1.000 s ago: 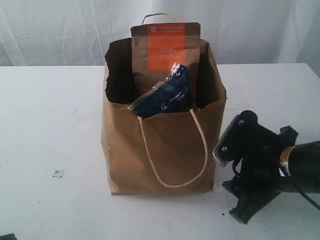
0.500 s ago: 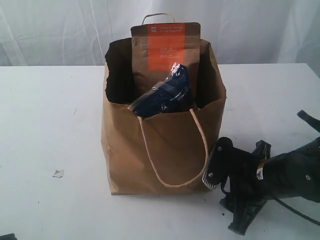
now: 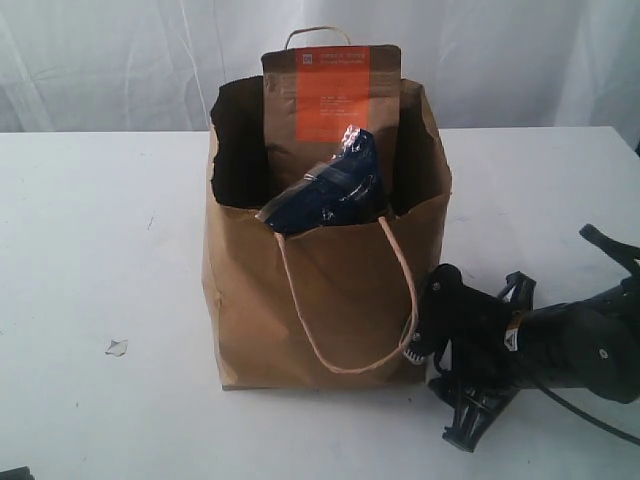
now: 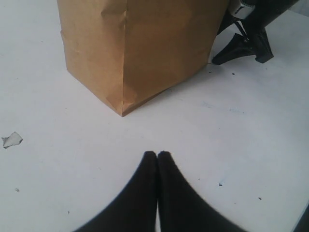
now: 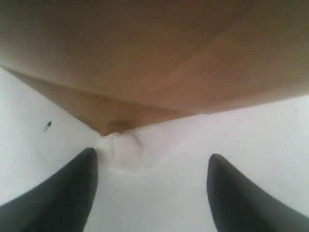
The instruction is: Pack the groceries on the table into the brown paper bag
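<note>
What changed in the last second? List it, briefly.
The right gripper dropped and moved left in the exterior view, toward the lower corner of the brown paper bag; its jaws stand open, holding nothing. The bag, with the brown pouch and noodle packet in it, stayed put.

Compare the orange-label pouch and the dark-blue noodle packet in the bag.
The pouch stands upright at the back, rising above the rim; noodle packet leans tilted in front of it. The pouch is brown with an orange label; packet is glossy dark blue. Both sit in the brown paper bag.
</note>
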`<state>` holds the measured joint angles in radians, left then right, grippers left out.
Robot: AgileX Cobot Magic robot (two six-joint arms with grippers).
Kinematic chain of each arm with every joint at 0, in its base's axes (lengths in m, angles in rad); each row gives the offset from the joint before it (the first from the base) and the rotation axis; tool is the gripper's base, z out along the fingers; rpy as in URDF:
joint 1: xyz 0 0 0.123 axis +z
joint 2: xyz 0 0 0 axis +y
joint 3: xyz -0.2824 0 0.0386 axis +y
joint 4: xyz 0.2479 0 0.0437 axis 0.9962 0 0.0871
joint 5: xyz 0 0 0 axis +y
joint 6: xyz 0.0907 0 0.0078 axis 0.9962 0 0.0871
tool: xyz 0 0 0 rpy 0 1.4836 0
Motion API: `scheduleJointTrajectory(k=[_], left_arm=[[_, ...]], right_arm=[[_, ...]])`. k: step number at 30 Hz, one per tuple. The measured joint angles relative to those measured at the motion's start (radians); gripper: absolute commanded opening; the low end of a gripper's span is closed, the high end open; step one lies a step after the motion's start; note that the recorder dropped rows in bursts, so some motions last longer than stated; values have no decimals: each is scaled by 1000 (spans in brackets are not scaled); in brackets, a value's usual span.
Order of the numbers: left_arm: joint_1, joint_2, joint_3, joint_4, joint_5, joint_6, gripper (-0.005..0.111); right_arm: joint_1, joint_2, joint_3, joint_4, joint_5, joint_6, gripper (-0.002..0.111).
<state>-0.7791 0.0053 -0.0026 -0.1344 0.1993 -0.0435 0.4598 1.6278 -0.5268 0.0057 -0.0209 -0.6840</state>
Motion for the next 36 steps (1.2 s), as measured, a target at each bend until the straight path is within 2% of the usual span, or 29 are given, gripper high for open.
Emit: scheduleJointTrajectory(k=[8, 15, 23, 36], left_arm=[[0, 0, 0, 0, 0, 0, 0], [0, 0, 0, 0, 0, 0, 0], [0, 0, 0, 0, 0, 0, 0], [0, 0, 0, 0, 0, 0, 0]], right_arm=[[22, 11, 0, 8, -14, 10, 39], [30, 17, 0, 36, 0, 13, 0], [30, -47, 24, 89, 69, 55, 0], [30, -342, 93, 173, 168, 128, 0]])
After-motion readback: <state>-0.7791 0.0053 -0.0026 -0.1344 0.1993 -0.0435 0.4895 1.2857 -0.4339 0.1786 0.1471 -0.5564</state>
